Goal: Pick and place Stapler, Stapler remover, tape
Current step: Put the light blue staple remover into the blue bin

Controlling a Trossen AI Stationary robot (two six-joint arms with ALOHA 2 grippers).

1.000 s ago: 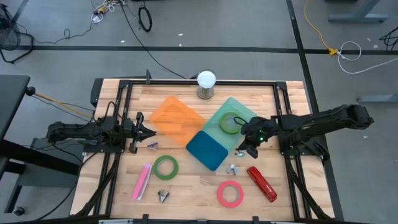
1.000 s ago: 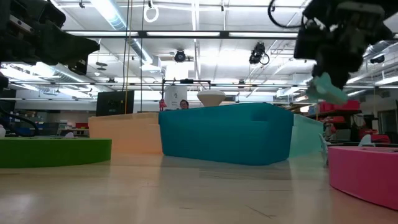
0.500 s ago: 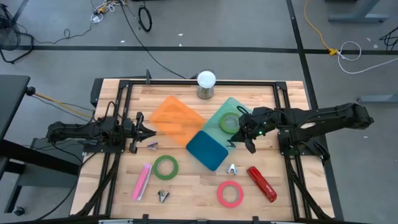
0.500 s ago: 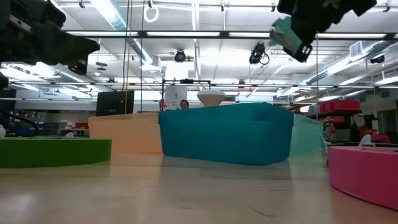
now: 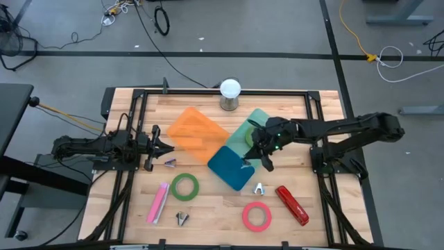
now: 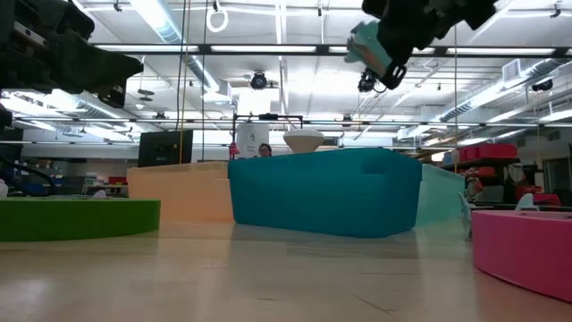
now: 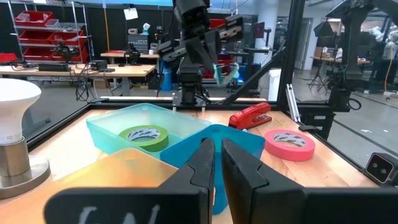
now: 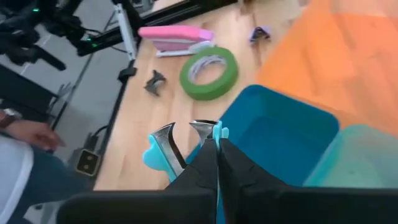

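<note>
1. Done: green tape [image 5: 254, 137] in teal bin [image 5: 267, 119].
2. Underway: right pincer [image 5: 254, 154] shut on light-blue remover [image 8: 163, 149], above blue bin [image 5: 231, 167].
3. Left: staplers, tapes, removers on desk [image 5: 215, 205]; left pincer [image 5: 168, 148] shut, empty, far left.

Three bins [image 5: 232, 167] mid-table; tape roll [image 5: 254, 137] in the right bin; stapler [image 5: 292, 205] near the front right; lamp [image 5: 229, 94] behind.
</note>
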